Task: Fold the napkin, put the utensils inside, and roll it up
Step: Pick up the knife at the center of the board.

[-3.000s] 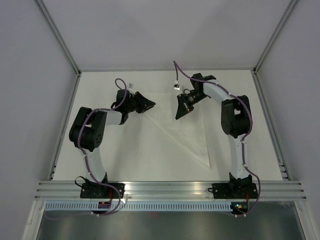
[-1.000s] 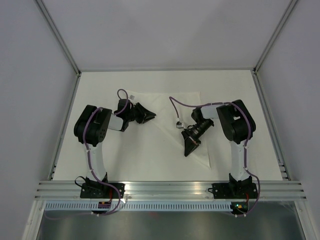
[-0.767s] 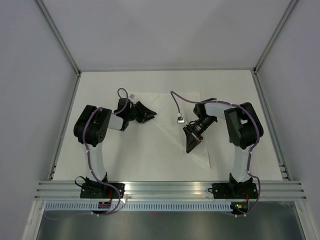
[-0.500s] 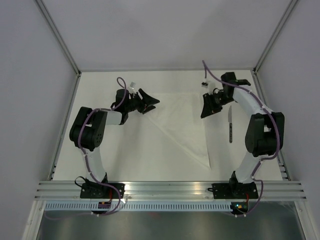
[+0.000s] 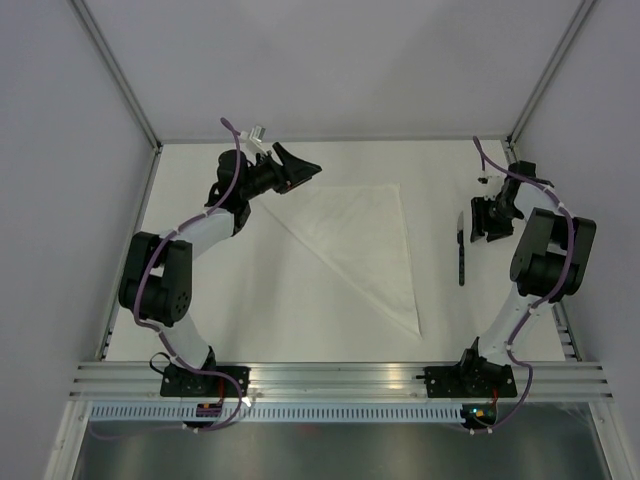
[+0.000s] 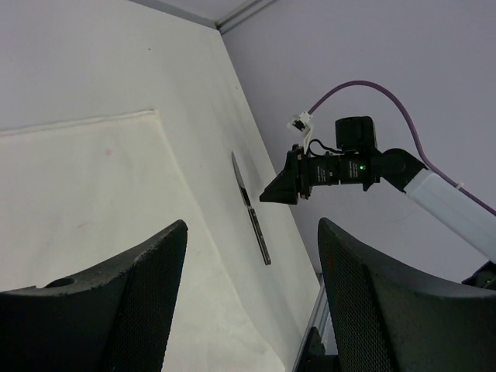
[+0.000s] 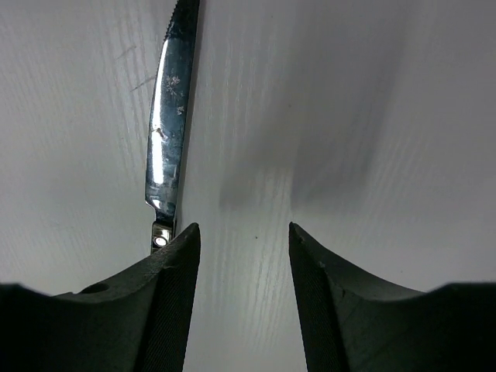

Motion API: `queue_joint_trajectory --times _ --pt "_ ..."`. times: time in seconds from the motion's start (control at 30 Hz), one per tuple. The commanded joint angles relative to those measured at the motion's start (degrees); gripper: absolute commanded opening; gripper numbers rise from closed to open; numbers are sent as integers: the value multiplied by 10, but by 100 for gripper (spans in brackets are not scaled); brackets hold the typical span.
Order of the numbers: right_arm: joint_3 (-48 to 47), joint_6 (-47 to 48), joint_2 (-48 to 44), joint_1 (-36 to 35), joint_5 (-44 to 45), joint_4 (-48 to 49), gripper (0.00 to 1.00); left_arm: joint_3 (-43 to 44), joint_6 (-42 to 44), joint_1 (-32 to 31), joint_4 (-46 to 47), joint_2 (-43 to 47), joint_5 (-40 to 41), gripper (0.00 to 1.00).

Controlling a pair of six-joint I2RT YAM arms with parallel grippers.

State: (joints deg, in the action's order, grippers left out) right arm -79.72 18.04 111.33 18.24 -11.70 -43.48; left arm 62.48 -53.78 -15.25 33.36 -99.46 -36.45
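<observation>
- White napkin [image 5: 365, 245] lies flat at mid-table [image 5: 250, 300], folded into a triangle. Its long edge runs from far left to near right.
- Knife [image 5: 460, 250] lies on the table right of the napkin and apart from it, blade toward the far side.
- Left arm is stretched out to the far left. Left gripper [image 5: 300, 168] sits by the napkin's far-left corner, jaws wide apart, nothing between them.
- Right arm is folded back on itself at the right edge. Right gripper [image 5: 477, 228] is beside the knife's blade end.
- Right fingers [image 7: 167, 287] are parted and hold nothing. The blade lies outside the gap.
</observation>
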Motion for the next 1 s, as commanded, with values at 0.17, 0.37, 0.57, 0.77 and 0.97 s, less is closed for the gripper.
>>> queue_joint_trajectory --times 0.17,0.37,0.57,0.77,0.97 --pt "65 -6 -73 -13 28 75 56 -12 44 -2 -24 19 -10 74" --pt "119 -23 -110 -23 25 96 55 -26 48 -4 -30 26 -10 74" --pt "152 -41 -139 -40 24 103 55 -33 58 -4 -46 38 -6 74" --pt "174 -52 -146 -59 46 111 52 -35 61 -4 -52 42 -7 74" --pt "203 -62 -149 -66 58 131 51 -39 63 -4 -55 45 -7 74"
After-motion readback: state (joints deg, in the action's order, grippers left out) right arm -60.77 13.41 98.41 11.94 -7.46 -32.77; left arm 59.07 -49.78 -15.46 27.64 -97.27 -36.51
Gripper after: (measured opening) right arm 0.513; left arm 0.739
